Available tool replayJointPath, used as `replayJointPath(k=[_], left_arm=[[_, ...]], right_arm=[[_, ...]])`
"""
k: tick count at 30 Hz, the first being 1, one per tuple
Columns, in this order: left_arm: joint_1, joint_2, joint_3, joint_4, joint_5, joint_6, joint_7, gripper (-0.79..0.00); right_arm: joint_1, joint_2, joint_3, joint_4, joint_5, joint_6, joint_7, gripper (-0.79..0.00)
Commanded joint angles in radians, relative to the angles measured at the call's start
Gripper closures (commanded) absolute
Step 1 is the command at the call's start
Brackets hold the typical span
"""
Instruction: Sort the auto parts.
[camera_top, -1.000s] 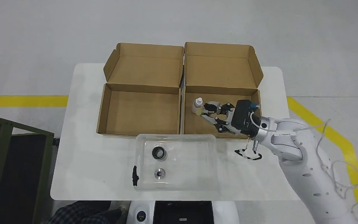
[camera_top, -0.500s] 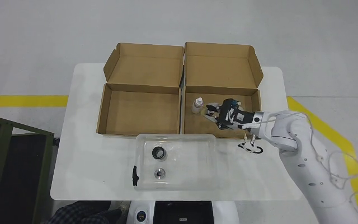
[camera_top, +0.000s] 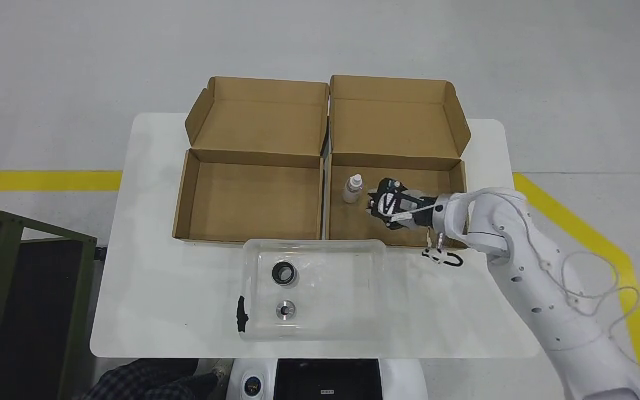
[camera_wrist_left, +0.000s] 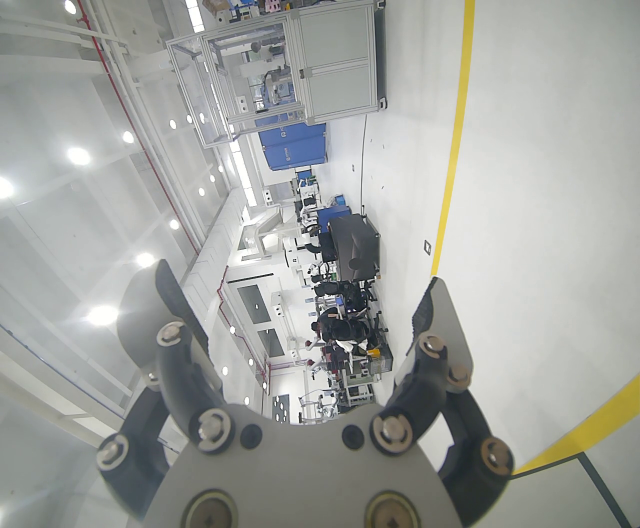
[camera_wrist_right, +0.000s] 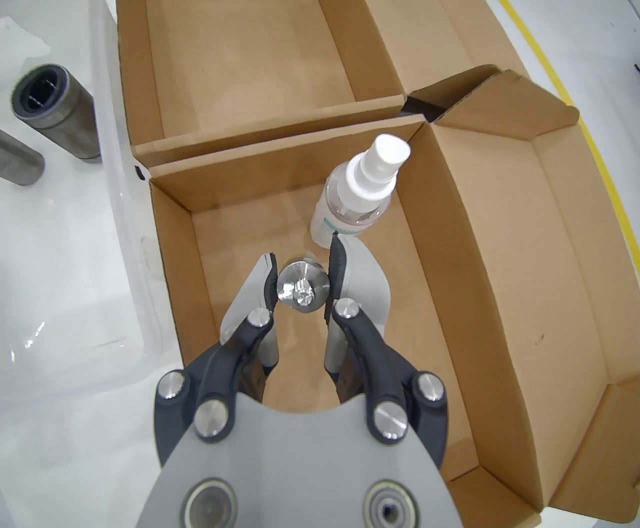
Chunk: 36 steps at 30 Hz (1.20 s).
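Round metal part (camera_wrist_right: 298, 291) sits clamped in my right gripper (camera_wrist_right: 301, 257), well above the floor of the cardboard box (camera_wrist_right: 500, 280) right of centre in the top view, beside the spray bottle (camera_wrist_right: 357, 200). My wrist has swung round this past second; release seems next. My left gripper (camera_wrist_left: 300, 280) gapes empty.

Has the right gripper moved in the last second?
Yes. In the top view the right gripper has shifted toward the spray bottle, which stayed put, and now grips a metal part.
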Motion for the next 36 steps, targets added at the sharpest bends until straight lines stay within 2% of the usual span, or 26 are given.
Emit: replayJointPath(k=[1,11,23,25,27,29,33,36], left_arm=[[0.0,0.0,0.0,0.0,0.0,0.0,0.0,-0.785],[0.0,0.0,0.0,0.0,0.0,0.0,0.0,-0.785],[0.0,0.0,0.0,0.0,0.0,0.0,0.0,-0.785],[0.0,0.0,0.0,0.0,0.0,0.0,0.0,-0.785],[0.0,0.0,0.0,0.0,0.0,0.0,0.0,-0.785],[0.0,0.0,0.0,0.0,0.0,0.0,0.0,-0.785],[0.0,0.0,0.0,0.0,0.0,0.0,0.0,-0.785],[0.0,0.0,0.0,0.0,0.0,0.0,0.0,-0.785]], right_arm=[[0.014,-0.004,-0.018,0.012,-0.01,0.007,0.011,0.0],[0.063,-0.022,-0.092,0.058,-0.073,0.06,0.059,0.0],[0.11,-0.044,-0.157,0.136,-0.112,0.097,0.06,0.0],[0.116,-0.048,-0.164,0.145,-0.115,0.099,0.058,-0.062],[0.121,-0.05,-0.171,0.15,-0.116,0.101,0.06,-0.175],[0.125,-0.053,-0.174,0.154,-0.115,0.103,0.06,-0.231],[0.129,-0.055,-0.175,0.153,-0.113,0.102,0.061,-0.296],[0.126,-0.053,-0.163,0.144,-0.108,0.099,0.065,-0.305]])
